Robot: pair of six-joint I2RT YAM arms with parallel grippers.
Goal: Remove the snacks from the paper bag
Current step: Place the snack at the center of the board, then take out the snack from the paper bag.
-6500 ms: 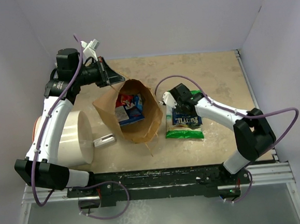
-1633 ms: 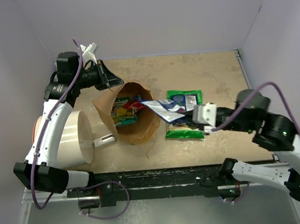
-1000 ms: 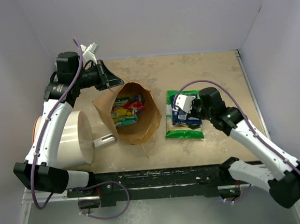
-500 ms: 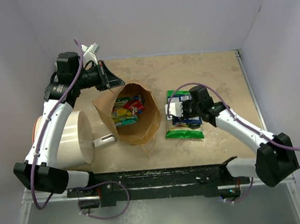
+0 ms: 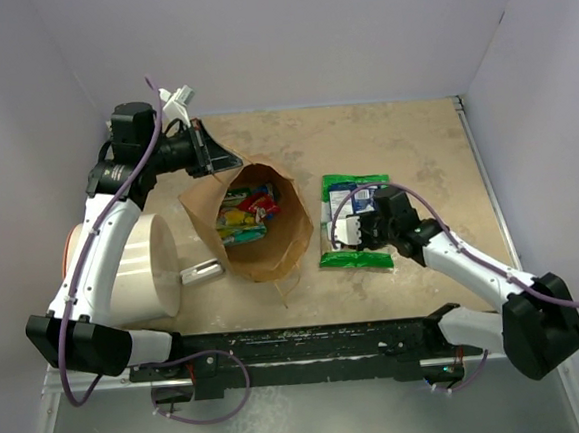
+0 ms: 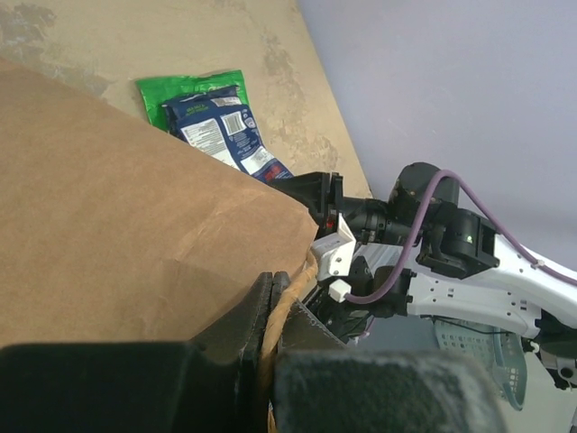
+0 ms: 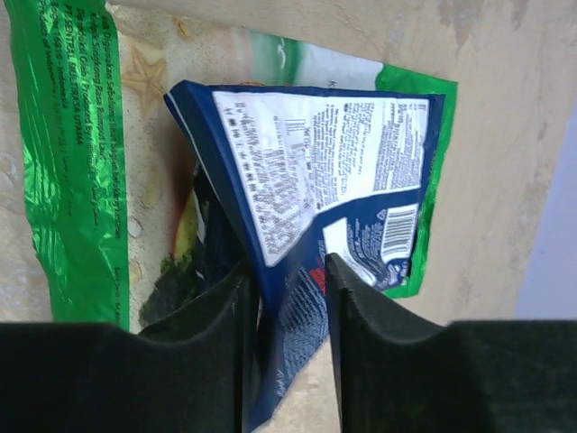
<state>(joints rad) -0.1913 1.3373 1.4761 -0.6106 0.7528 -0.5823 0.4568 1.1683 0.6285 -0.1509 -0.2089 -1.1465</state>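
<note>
Blue packet on green packet, right of the bag; bag gripped at its handle.

Right gripper (image 7: 288,271): fingers parted, near corner of the blue packet (image 7: 315,153) between them. It lies back-side up across the larger green packet (image 7: 72,135) on the table (image 5: 404,137), just right of the paper bag (image 5: 272,253). Blue packet's back has a white panel of fine print and a barcode, too small to read. The print along the green packet's edge is also illegible. Left gripper (image 6: 273,284): fingers together, clamped on the twisted handle (image 6: 270,334). Red, yellow-green and teal packets (image 5: 244,212) lie inside the bag.

green packet (image 7: 68,162) partly hidden under blue packet (image 7: 315,153)
</note>
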